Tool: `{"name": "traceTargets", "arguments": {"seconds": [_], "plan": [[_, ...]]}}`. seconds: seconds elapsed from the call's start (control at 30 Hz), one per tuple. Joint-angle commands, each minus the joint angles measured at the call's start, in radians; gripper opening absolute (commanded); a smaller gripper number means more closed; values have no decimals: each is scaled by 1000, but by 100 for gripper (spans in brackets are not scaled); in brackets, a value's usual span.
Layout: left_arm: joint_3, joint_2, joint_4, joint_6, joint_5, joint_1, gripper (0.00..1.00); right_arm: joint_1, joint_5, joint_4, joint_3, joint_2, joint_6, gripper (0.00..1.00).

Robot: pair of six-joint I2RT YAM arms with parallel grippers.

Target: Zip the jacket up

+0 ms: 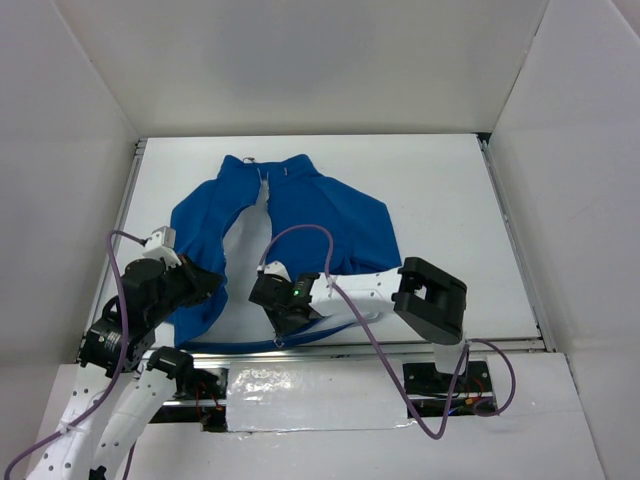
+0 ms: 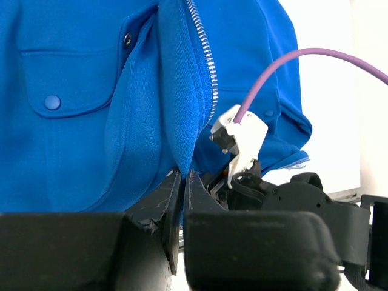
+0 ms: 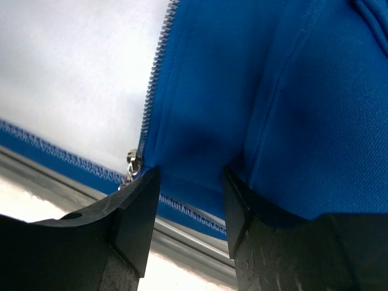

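The royal-blue jacket (image 1: 330, 220) lies on the white table with its collar at the far side and its front open in a V. My left gripper (image 1: 210, 285) is at the bottom of the left front panel. In the left wrist view it (image 2: 183, 176) is shut on the jacket's front edge (image 2: 182, 121), beside the silver zipper teeth (image 2: 209, 66). My right gripper (image 1: 283, 318) is at the right panel's bottom hem. In the right wrist view it (image 3: 188, 182) is open and straddles the hem (image 3: 200, 151). The zipper slider (image 3: 132, 161) hangs just beside its left finger (image 3: 136, 206).
A metal rail (image 1: 400, 348) runs along the table's near edge, just below both grippers. A purple cable (image 1: 300, 235) arcs over the jacket's right panel. White walls enclose the table on three sides. A snap pocket (image 2: 53, 101) shows on the left panel.
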Motion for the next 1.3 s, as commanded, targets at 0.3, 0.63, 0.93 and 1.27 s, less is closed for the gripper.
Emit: {"name": "traceTargets", "arguments": {"seconds": [0.3,0.63,0.93,1.27], "plan": [[-4,-20,56,35,48,2,0,27,52,-72,95,38,63,56],[-4,-23,61,41,62,2,0,32,93,-112,129,75,91,38],[-6,-29,64,44,65,2,0,32,92,-120,132,76,95,31],[-6,-32,64,44,65,2,0,38,106,-114,126,30,110,0]]}}
